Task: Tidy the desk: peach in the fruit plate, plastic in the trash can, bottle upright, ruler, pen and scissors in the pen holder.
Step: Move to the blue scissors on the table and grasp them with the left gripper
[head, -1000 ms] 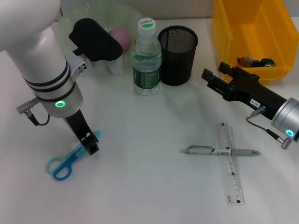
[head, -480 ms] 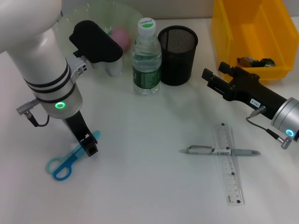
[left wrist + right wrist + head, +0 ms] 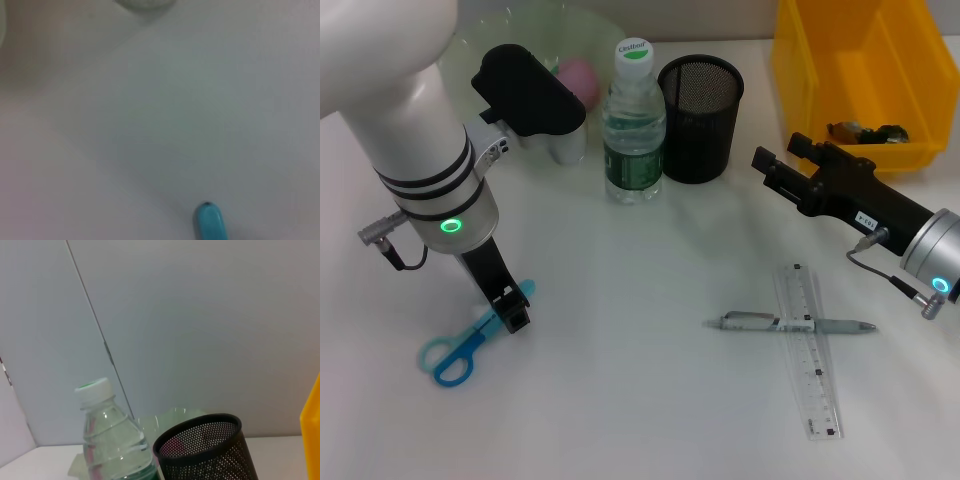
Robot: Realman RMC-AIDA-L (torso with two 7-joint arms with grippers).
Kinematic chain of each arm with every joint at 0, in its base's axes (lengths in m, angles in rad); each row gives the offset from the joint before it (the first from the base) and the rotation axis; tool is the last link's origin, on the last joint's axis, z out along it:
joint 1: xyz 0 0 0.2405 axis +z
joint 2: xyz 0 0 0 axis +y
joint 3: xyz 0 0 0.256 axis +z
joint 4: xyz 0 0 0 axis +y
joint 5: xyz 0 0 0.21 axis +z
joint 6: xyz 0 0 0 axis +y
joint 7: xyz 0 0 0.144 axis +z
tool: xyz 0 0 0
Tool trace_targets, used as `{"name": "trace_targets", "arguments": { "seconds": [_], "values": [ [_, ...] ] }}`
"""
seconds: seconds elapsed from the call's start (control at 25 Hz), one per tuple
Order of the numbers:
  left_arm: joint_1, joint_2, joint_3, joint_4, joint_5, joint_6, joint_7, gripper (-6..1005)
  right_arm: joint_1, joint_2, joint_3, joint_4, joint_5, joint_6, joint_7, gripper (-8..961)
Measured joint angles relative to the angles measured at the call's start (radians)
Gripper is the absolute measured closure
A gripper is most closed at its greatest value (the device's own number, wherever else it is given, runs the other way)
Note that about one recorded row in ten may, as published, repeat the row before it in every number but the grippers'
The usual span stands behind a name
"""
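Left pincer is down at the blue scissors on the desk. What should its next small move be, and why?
Probably close on the scissors and lift. The left pincer sits at their blade end with the handles lying flat on the desk, and the pen holder stands empty. The peach is already in the fruit plate and the bottle upright.

My left arm (image 3: pixel 405 120) is a thick white tube ringed by two black bands, with a silver cuff below them that carries a glowing green ring light. A grey plug and a thin black cable stick out of that cuff. A black camera block sits on its side. My left claw (image 3: pixel 510 308) is black and narrow. My right arm (image 3: pixel 930 250) ends in a silver cuff with a blue light, a grey cable loop, and my long black right claw (image 3: pixel 775 160) bearing a small white label.
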Motion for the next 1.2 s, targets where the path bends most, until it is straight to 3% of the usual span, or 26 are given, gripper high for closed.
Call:
{"name": "trace_targets", "arguments": {
  "seconds": [0.68, 0.88, 1.2],
  "values": [
    [-0.003, 0.0, 0.002, -0.011, 0.0, -0.004, 0.007, 598, 0.0, 0.0, 0.009, -0.002, 0.0, 0.001, 0.0, 300],
    [-0.005, 0.0, 0.01, -0.012, 0.001, -0.004, 0.007, 717, 0.001, 0.0, 0.01, -0.002, 0.0, 0.001, 0.0, 300],
    [-0.005, 0.0, 0.011, -0.012, 0.0, -0.006, 0.007, 768, 0.002, 0.0, 0.01, -0.002, 0.0, 0.002, 0.0, 300]
  ]
}}
